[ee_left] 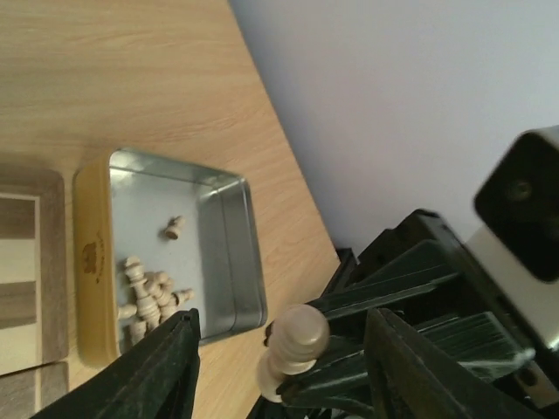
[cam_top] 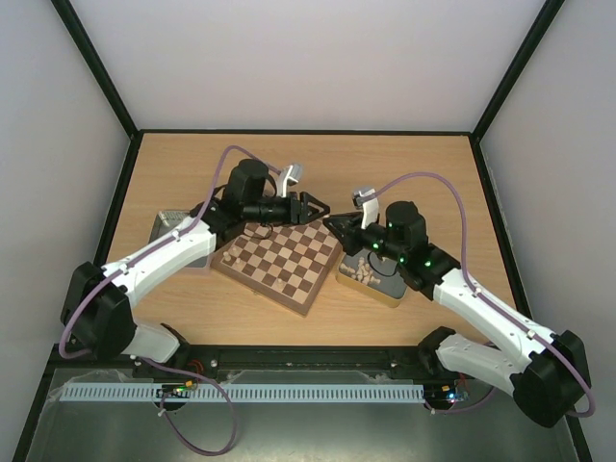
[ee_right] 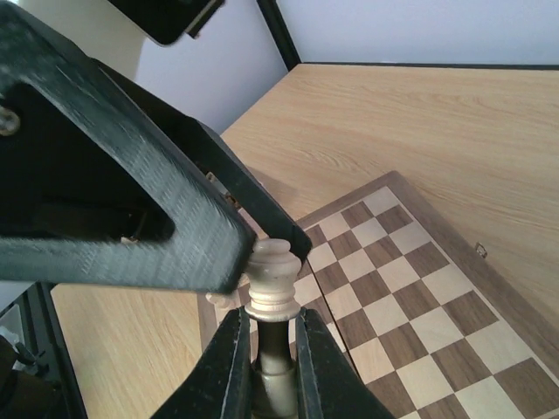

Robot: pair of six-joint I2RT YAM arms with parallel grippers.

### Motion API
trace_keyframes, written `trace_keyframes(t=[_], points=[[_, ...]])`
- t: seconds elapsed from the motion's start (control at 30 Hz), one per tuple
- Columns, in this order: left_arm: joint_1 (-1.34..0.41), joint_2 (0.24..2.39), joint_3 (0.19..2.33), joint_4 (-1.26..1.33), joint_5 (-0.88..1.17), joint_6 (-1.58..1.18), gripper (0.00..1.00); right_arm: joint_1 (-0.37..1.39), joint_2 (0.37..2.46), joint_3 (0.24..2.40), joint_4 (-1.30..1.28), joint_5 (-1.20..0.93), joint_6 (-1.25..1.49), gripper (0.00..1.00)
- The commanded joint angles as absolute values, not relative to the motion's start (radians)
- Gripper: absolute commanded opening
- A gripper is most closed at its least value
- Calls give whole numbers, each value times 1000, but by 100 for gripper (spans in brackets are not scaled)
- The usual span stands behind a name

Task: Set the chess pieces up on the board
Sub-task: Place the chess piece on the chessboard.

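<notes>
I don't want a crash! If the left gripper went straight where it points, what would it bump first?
Probably the cream chess piece pinched in the right gripper, right in front of the open jaws of the left gripper; depth is unclear.

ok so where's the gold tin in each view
top: tin just right of the board.
left wrist: left of centre, cream pieces inside, board at the left edge.
right wrist: not in it.
shared landmark: the board, in all three views.
</notes>
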State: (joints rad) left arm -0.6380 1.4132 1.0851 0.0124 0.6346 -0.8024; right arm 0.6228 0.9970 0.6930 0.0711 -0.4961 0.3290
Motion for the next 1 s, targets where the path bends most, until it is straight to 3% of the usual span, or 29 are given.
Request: trace_keyframes(t=[0.0, 0.13, 0.27, 0.57, 0.73, 0.83, 0.97], points=[[-628, 1430, 1156, -174, 683, -636, 52, 636, 996, 730, 35, -524, 249, 9], [-617, 1431, 1168, -169, 735, -637, 46, 645, 997, 730, 28, -536, 220, 9], [-615, 1430, 1171, -159, 763, -657, 34, 651, 1008, 740, 7, -538, 190, 7], [-618, 1434, 1140, -147, 800, -675, 34, 668, 1029, 756, 0, -544, 179, 7], [-618, 1428, 1138, -155, 763, -672, 14, 676, 1031, 756, 5, -520, 193, 8], [-617, 1424, 1131, -157, 730, -673, 8, 676, 1031, 759, 5, -481, 223, 12], [-617, 1396, 1118, -189, 620, -651, 6, 676, 1024, 754, 3, -438, 257, 43]])
